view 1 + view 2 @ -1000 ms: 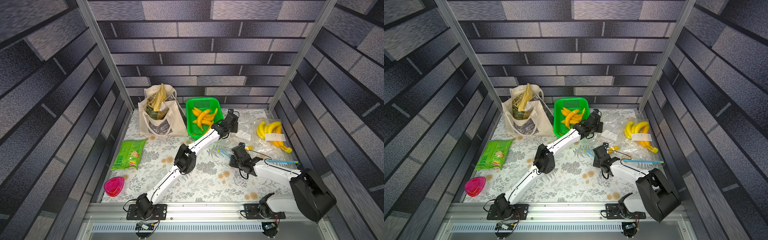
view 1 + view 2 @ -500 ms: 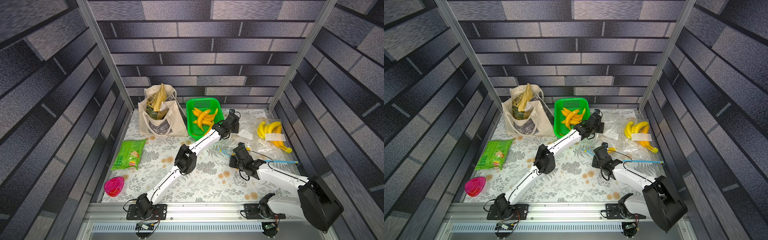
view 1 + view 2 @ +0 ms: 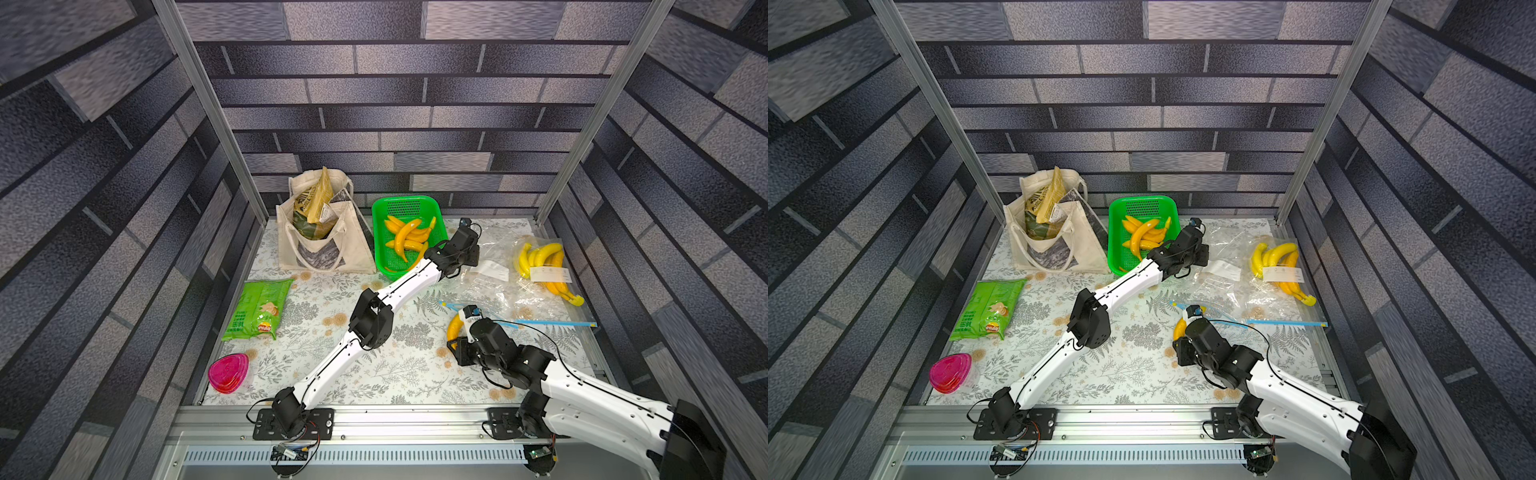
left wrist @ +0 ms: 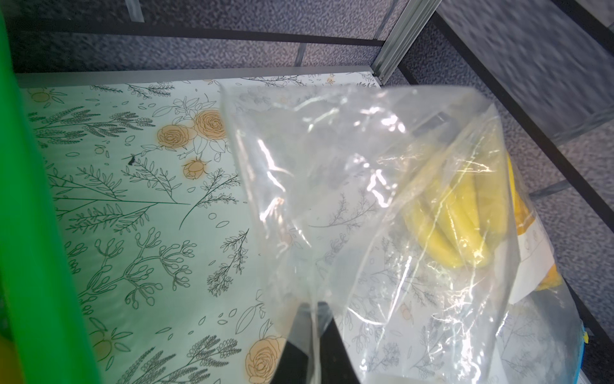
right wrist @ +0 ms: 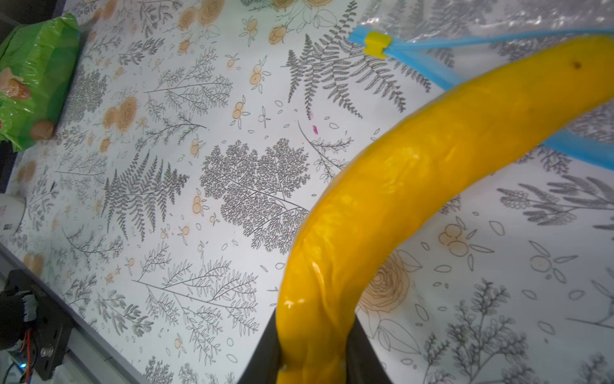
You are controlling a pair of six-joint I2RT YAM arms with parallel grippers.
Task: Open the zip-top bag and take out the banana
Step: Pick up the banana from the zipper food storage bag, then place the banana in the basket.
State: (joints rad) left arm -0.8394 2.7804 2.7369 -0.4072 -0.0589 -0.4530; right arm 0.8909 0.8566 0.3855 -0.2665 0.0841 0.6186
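Now, Lay's chips (image 3: pixel 257 309), right hand (image 5: pixel 312 342) grasping banana (image 5: pixel 415 173), left hand (image 4: pixel 314 332) at bag (image 4: pixel 365 166), grip unclear

The cloth bag (image 3: pixel 328 253) stands at the back, the basket (image 3: pixel 405 206) just right of it. The zip-top bag (image 3: pixel 490 291) lies at the right on the tabletop (image 3: pixel 415 370), the chip bag (image 3: pixel 257 309) left.

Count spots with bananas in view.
3: pile in the green basket, bunch inside a clear bag, single banana in the right gripper. The tote's contents are partly hidden.
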